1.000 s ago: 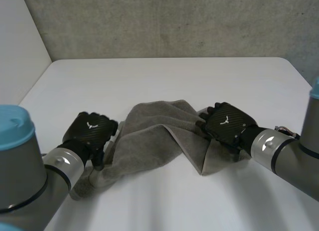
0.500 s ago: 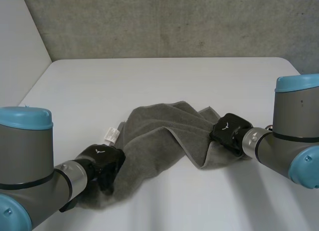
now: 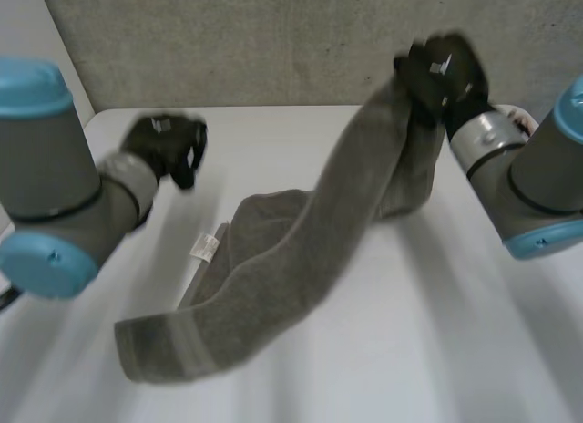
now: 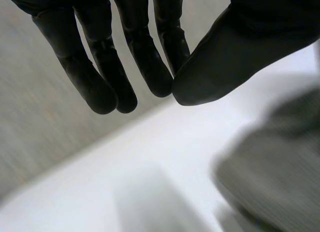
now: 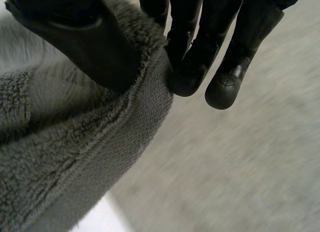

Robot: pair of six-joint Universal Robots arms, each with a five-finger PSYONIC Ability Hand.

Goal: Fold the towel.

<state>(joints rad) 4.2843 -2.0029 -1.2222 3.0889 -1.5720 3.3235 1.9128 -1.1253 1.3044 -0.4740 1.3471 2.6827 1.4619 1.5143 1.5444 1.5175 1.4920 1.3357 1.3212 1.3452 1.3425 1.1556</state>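
A grey towel (image 3: 301, 259) lies twisted across the white table (image 3: 301, 140), a white label (image 3: 203, 248) showing at its left side. Its right end hangs from my right hand (image 3: 442, 72), raised high at the back right. In the right wrist view the thumb and fingers of this hand (image 5: 75, 37) pinch the towel's hemmed edge (image 5: 75, 162). My left hand (image 3: 164, 145) is up in the air at the left, apart from the towel. There its fingertips (image 4: 150, 77) meet the thumb with nothing between them, and the towel (image 4: 280, 162) lies on the table beyond the thumb.
A grey wall (image 3: 273, 40) stands behind the table's far edge, and a pale panel (image 3: 36, 77) rises at the left. The towel's near left end (image 3: 150, 345) rests close to the table's front.
Both arms have swung up from the table. The right hand carried the towel's right end up with it. The left hand rose from the towel's left end holding nothing, fingers closing.
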